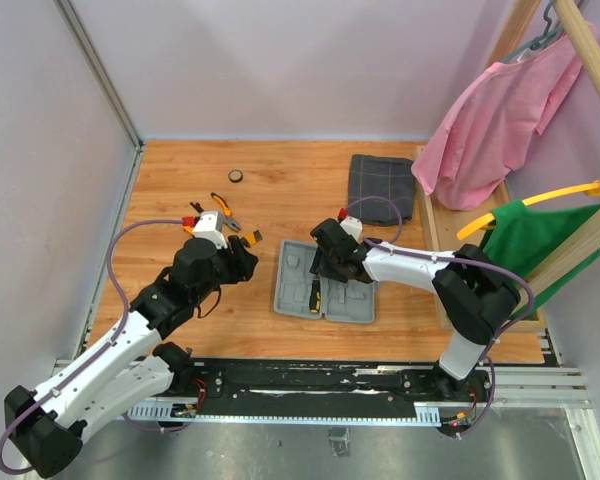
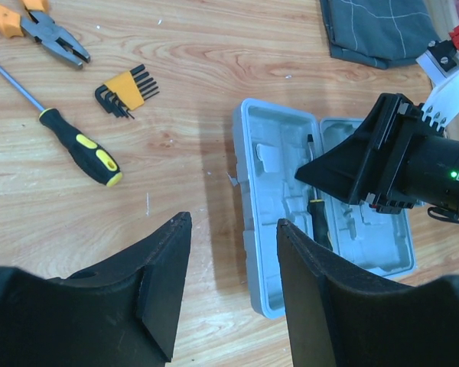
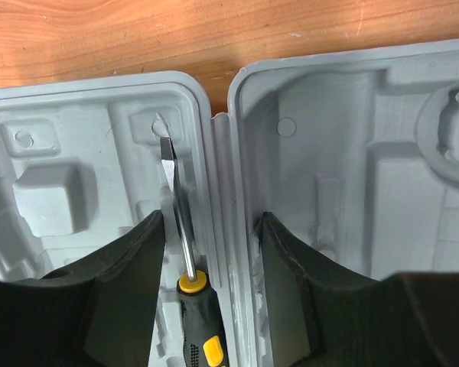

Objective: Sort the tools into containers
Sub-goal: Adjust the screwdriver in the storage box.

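The grey hinged case (image 1: 355, 305) lies open on the wooden table, and also shows in the left wrist view (image 2: 260, 245) and the right wrist view (image 3: 344, 153). A black-and-yellow flat screwdriver (image 3: 185, 267) lies in its left half along the hinge (image 2: 318, 222). My right gripper (image 3: 210, 290) is partly closed around it, fingers either side. My left gripper (image 2: 233, 290) is open and empty over bare table left of the case (image 1: 248, 262). Loose left of it are orange pliers (image 2: 46, 27), a second screwdriver (image 2: 80, 149) and a hex key set (image 2: 126, 90).
A dark grey checked folded cloth (image 1: 382, 187) lies at the back right. A small round object (image 1: 236, 177) sits near the back wall. A wooden rack with pink and green garments (image 1: 490, 120) stands at the right. Walls close the left and back.
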Tool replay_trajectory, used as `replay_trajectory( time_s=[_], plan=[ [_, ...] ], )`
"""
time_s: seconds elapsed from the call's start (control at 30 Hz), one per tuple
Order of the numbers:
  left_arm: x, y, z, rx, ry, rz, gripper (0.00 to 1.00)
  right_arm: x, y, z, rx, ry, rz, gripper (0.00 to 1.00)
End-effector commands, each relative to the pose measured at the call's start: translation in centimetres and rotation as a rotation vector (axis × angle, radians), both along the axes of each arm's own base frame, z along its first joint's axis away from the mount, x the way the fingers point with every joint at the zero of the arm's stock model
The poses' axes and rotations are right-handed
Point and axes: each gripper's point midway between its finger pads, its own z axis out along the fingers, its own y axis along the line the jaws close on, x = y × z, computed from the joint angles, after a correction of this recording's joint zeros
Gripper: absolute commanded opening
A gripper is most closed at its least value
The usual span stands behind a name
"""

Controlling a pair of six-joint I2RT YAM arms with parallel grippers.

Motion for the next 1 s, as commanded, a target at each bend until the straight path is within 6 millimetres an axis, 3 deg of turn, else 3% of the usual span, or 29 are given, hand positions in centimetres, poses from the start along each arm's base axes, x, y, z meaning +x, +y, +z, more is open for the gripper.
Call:
replay_trajectory(
  time_s=[0.0,0.6,0.73,0.97],
  plan=[
    [0.3,-0.3,0.4,-0.023,-0.005,0.003,0.53,-2.3,-0.7,-1.7,-0.053,0.091,0.007,0.44],
    [0.4,-1.4,-1.7,-0.026,0.05,-0.03,0.53,-1.2,0.7,4.7,0.029,-0.048,0.153,0.6],
    [0.5,-2.1,-2.2,-0.026,0.072,-0.053,0.53,-0.4,-0.2,5.8,-0.017,-0.095,0.21,0.59],
    [0.0,-3.6,-4.1,-0.037,0.157,-0.066,0.5,0.4,-1.5,5.9,-0.061,-0.094,0.323,0.5]
  ],
)
